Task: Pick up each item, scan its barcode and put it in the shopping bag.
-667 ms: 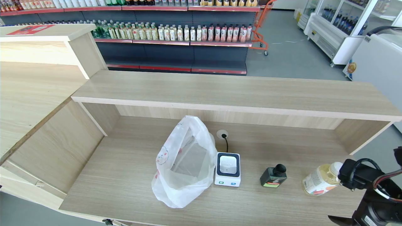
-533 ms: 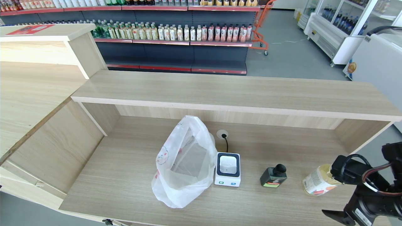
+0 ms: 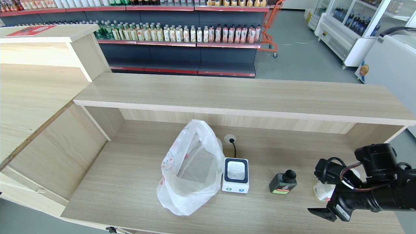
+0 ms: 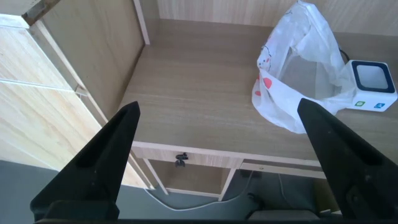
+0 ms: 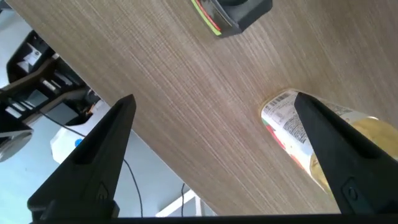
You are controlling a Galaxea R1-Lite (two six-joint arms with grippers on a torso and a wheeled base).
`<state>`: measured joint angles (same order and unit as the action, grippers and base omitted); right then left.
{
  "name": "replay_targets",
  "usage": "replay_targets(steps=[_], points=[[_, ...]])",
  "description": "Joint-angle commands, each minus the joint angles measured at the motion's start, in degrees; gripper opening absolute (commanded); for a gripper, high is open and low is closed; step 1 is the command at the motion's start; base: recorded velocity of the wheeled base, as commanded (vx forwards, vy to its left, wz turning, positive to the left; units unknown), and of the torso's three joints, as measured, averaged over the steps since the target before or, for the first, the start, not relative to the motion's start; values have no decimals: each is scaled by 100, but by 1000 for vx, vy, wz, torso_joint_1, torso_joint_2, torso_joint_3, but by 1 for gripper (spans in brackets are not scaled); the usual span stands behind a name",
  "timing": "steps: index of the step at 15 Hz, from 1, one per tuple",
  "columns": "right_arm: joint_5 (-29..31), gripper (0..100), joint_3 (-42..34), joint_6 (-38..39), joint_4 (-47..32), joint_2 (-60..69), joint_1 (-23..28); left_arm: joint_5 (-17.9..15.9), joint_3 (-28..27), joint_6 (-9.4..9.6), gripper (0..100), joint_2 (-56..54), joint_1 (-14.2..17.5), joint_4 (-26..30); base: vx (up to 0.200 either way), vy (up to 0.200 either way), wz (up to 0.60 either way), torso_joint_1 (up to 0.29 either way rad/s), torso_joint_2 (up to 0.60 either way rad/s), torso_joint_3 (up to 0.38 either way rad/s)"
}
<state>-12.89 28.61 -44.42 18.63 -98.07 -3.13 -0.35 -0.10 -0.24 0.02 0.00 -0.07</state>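
The yellow bottle [image 3: 321, 192] lies on its side on the counter [image 3: 130, 182], at 3 o'clock from the scanner [image 3: 236, 175]. Its labelled base points to 8 o'clock and its body runs toward 2 o'clock under the right arm, which lies low, entering from 4 o'clock. The right wrist view gives more of the label. There the right gripper [image 5: 214, 99] is spread wide, one finger over the bottle. The left gripper [image 4: 217, 106], equally wide, hangs before the counter's near edge, with the shopping bag [image 4: 298, 68] beyond.
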Motion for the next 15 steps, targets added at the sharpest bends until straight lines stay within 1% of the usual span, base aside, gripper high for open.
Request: replay_targets(steps=[1, 2, 5, 8, 11, 15], points=[[-3, 100, 145, -181, 335, -660, -12, 0, 1, -2, 100, -2, 0, -1, 0, 0, 0, 0, 0, 0], [-39, 100, 206, -269, 475, -827, -12, 0, 1, -2, 100, -2, 0, -1, 0, 0, 0, 0, 0, 0], [-522, 100, 461, -313, 563, -1161, -100, 0, 1, -2, 100, -2, 0, -1, 0, 0, 0, 0, 0, 0], [-531, 100, 549, -453, 897, -1451, -100, 0, 1, -2, 100, -2, 0, -1, 0, 0, 0, 0, 0, 0], [-575, 100, 611, -462, 976, -1610, -100, 0, 1, -2, 100, -2, 0, -1, 0, 0, 0, 0, 0, 0], [-794, 100, 769, -462, 1161, -1900, -109, 0, 1, -2, 100, -2, 0, -1, 0, 0, 0, 0, 0, 0]])
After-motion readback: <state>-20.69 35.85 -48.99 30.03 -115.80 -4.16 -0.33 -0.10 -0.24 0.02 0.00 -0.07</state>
